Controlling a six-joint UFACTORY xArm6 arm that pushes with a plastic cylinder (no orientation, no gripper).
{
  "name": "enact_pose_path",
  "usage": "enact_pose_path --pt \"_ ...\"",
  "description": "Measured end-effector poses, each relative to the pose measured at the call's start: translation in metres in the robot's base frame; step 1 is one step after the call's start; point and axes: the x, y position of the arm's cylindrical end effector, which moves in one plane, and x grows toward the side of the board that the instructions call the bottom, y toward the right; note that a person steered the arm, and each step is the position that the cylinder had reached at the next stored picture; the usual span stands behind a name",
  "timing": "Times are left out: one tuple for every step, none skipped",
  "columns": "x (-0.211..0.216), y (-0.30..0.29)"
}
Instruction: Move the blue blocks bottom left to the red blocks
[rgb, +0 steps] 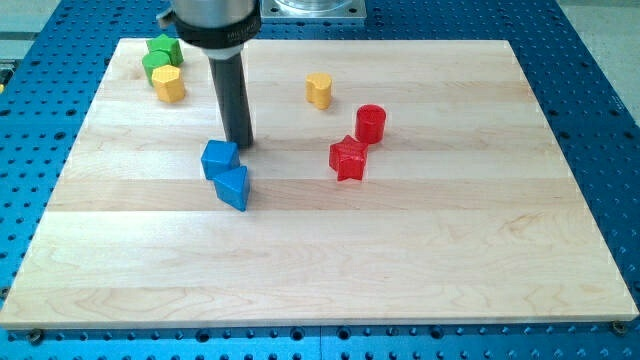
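Note:
Two blue blocks touch each other left of the board's middle: a blue cube (219, 158) and, just below it, a blue wedge-like block (233, 186). Two red blocks sit to the right: a red cylinder (371, 123) and a red star-like block (349, 157) just below and left of it. My tip (241, 143) rests on the board right at the blue cube's upper right corner, touching or nearly touching it. The rod rises from there to the view's top.
A yellow block (319, 89) lies above the red blocks. At the top left corner are two green blocks (161, 55) stacked close and a yellow block (169, 84) under them. The wooden board (400, 250) lies on a blue perforated table.

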Motion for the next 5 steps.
enact_pose_path --pt "0.016 -0.001" --pt "0.014 -0.023" --pt "0.020 -0.034" --pt "0.049 -0.022" --pt "0.101 0.017"
